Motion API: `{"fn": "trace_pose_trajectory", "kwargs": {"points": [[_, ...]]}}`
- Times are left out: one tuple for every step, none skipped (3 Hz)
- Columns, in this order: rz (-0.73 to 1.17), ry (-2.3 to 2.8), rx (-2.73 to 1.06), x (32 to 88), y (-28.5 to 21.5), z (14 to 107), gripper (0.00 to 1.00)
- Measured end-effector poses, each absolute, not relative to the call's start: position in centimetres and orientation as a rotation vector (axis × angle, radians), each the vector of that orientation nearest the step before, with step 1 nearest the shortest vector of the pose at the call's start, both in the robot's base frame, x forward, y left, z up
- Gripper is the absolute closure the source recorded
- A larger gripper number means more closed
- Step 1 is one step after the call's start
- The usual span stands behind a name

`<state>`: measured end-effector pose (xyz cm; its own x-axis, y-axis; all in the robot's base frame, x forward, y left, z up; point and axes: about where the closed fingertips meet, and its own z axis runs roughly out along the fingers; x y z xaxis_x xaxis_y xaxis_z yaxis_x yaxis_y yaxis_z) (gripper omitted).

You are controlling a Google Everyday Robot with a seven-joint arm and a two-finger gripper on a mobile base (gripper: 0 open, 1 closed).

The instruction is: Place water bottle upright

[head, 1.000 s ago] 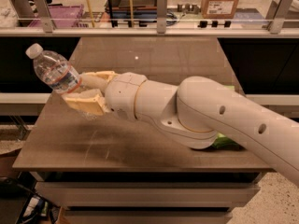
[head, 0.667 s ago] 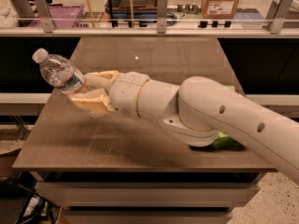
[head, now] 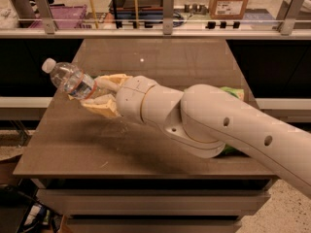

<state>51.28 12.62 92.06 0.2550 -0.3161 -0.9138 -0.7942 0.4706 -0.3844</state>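
Note:
The water bottle (head: 69,78) is clear ribbed plastic with a white cap and an orange-red banded label. It is tilted, cap up and to the left, over the left edge of the brown table (head: 160,57). My gripper (head: 93,95) reaches in from the right on the big white arm and is shut on the bottle's lower end. Its tan fingers (head: 102,108) sit above and below the bottle's base. The bottle is held a little above the tabletop.
A green snack bag (head: 232,93) lies on the right side of the table, mostly hidden behind my arm. A railing with metal posts (head: 168,6) runs along the far edge, with boxes and crates beyond it. Floor clutter sits at the lower left.
The gripper has moved a little to the right and down with the bottle. The bottle has tipped further, its cap now lower and pointing more to the left.

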Motion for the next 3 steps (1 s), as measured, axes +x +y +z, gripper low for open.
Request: {"fn": "trace_pose_trajectory", "kwargs": {"points": [[0.387, 1.287, -1.083, 52.1, 12.3, 91.8, 1.0], [0.451, 1.219, -1.054, 51.9, 12.5, 91.6, 1.0], [0.557, 1.163, -1.028, 50.9, 12.9, 91.6, 1.0]]}}
